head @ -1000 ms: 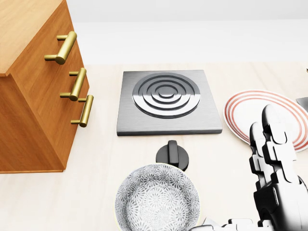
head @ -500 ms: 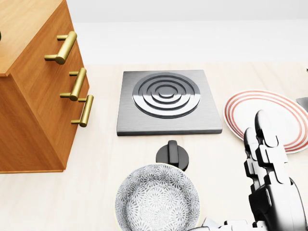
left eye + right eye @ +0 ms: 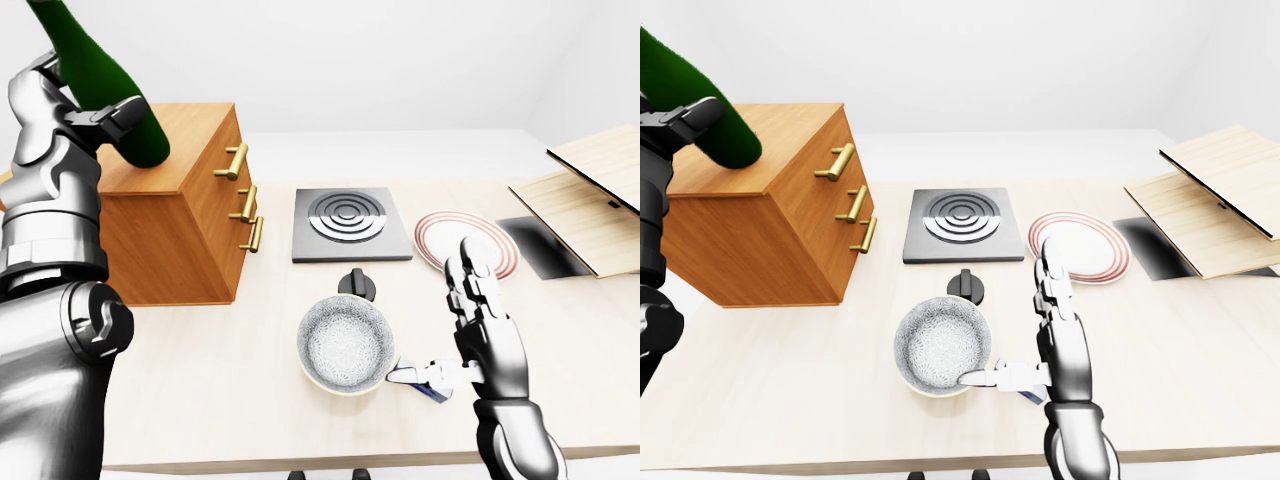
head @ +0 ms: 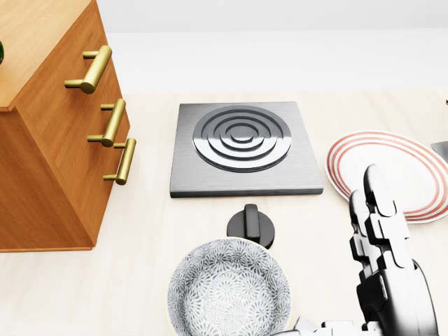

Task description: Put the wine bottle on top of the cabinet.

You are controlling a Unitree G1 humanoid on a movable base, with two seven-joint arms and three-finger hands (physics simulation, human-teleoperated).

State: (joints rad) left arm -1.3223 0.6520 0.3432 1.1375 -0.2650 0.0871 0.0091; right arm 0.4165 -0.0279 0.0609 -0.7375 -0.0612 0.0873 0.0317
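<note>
The green wine bottle (image 3: 100, 70) is held tilted, its neck running out of the top left of the left-eye view and its base low over the top of the wooden cabinet (image 3: 180, 230). I cannot tell whether the base touches the top. My left hand (image 3: 70, 125) is shut round the bottle's body. In the head view only a green sliver (image 4: 1, 52) shows at the left edge over the cabinet (image 4: 42, 140). My right hand (image 3: 455, 320) is open and empty, fingers up, over the table to the right of the bowl.
On the table are a grey burner plate (image 4: 241, 147), a black knob (image 4: 250, 224), a patterned bowl (image 4: 227, 287) and a red-striped plate (image 4: 392, 168). Wooden boards (image 3: 590, 200) lie at the right. The cabinet has brass handles (image 4: 112, 122).
My right hand has sunk a little in the head view. A green sliver of the bottle has come in at the left edge over the cabinet top.
</note>
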